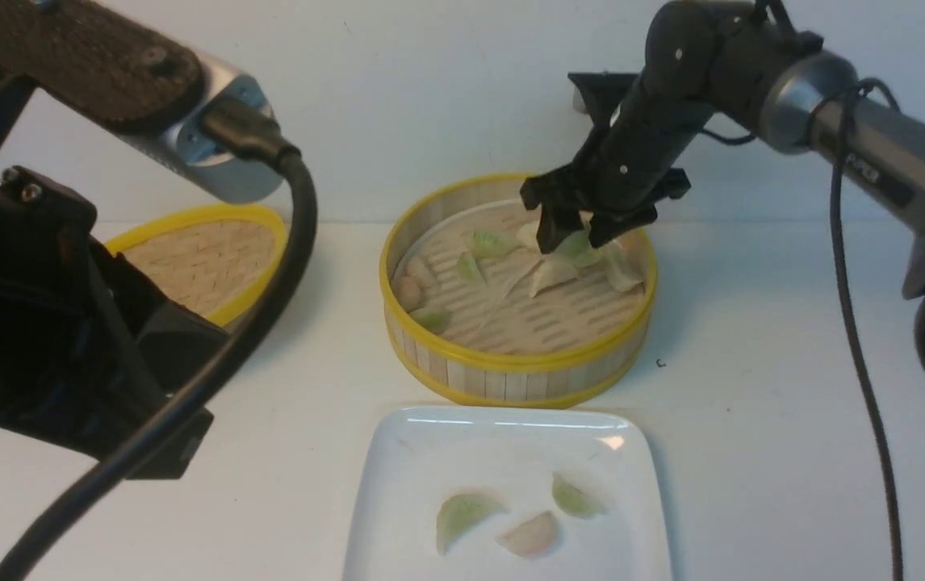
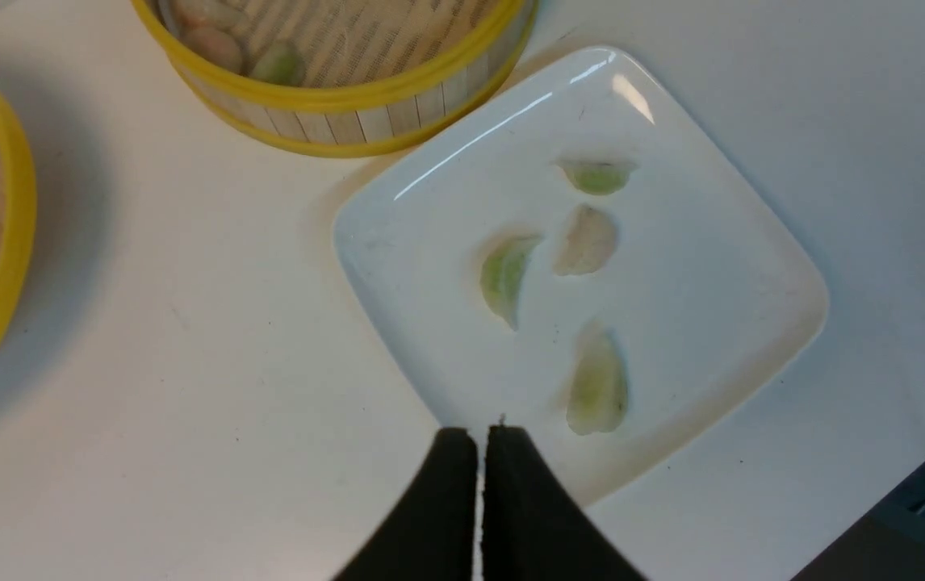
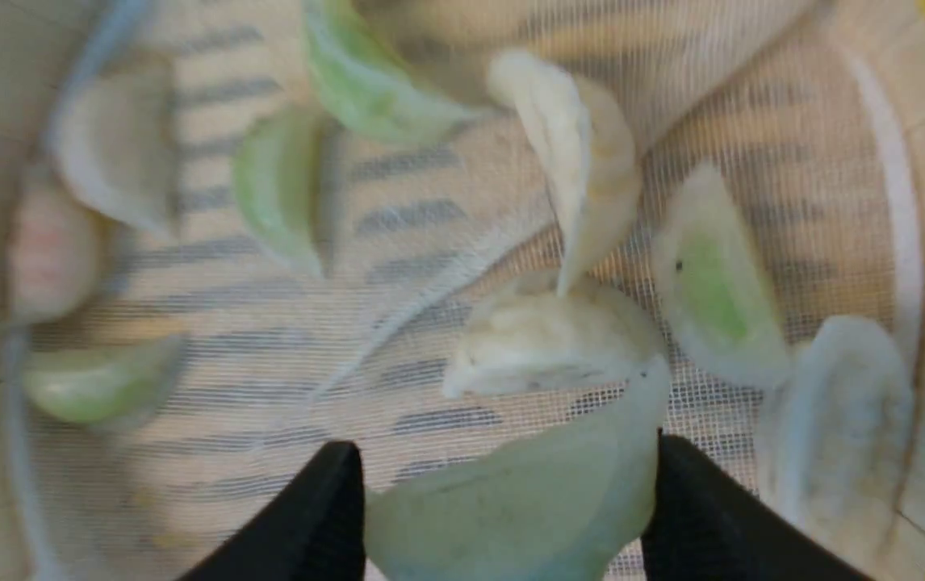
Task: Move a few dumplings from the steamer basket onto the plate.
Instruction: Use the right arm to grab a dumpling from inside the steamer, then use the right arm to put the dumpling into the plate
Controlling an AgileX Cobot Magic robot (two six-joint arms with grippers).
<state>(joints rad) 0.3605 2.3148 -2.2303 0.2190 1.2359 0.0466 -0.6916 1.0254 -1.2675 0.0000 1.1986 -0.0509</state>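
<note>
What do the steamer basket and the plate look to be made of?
The steamer basket looks like bamboo or pale wood: matte vertical slats and a slatted floor; its yellow rims might be painted or plastic. The plate looks like glazed white ceramic: smooth, with sharp light reflections near its rim.

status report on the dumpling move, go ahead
Right gripper shut on a pale green dumpling inside the steamer basket. Left gripper shut, empty, over the plate edge. Four dumplings plated. Nothing seen in the way.
</note>
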